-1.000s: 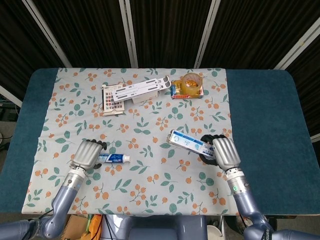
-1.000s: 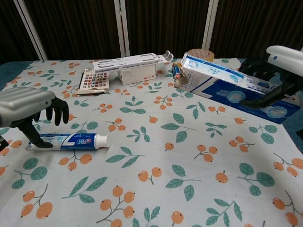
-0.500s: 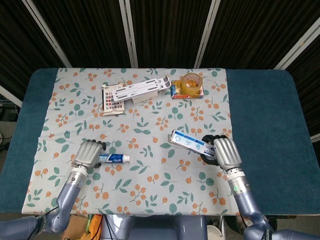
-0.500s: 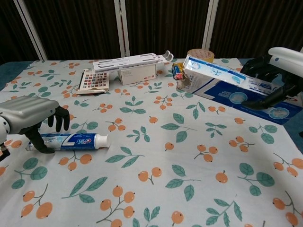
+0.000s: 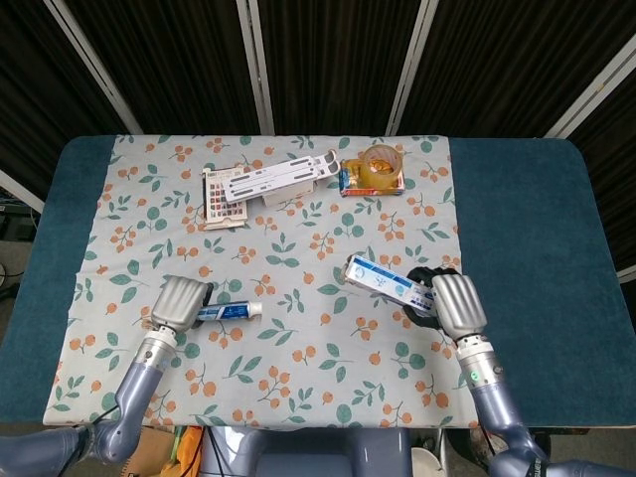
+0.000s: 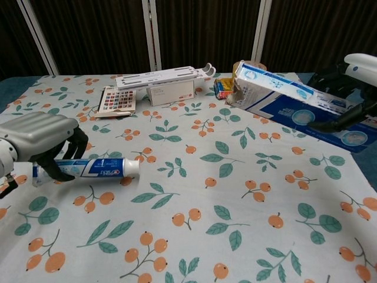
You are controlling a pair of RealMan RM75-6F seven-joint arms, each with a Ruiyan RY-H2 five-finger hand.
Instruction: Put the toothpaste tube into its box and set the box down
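Two hands busy, left hand (image 6: 41,141) gripping toothpaste tube (image 6: 88,169), right hand (image 5: 452,303) holding open box (image 6: 288,97) aloft.

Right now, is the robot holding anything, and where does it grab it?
Left hand grips the tube near its tail; right hand holds the box at its back end.

- A blue-covered table (image 5: 527,219) carries a floral cloth (image 5: 288,248).
- At the cloth's far edge: a colour card (image 5: 219,194), a white folding stand (image 5: 278,176), and a tape roll (image 5: 381,164) on a small box (image 5: 350,182).
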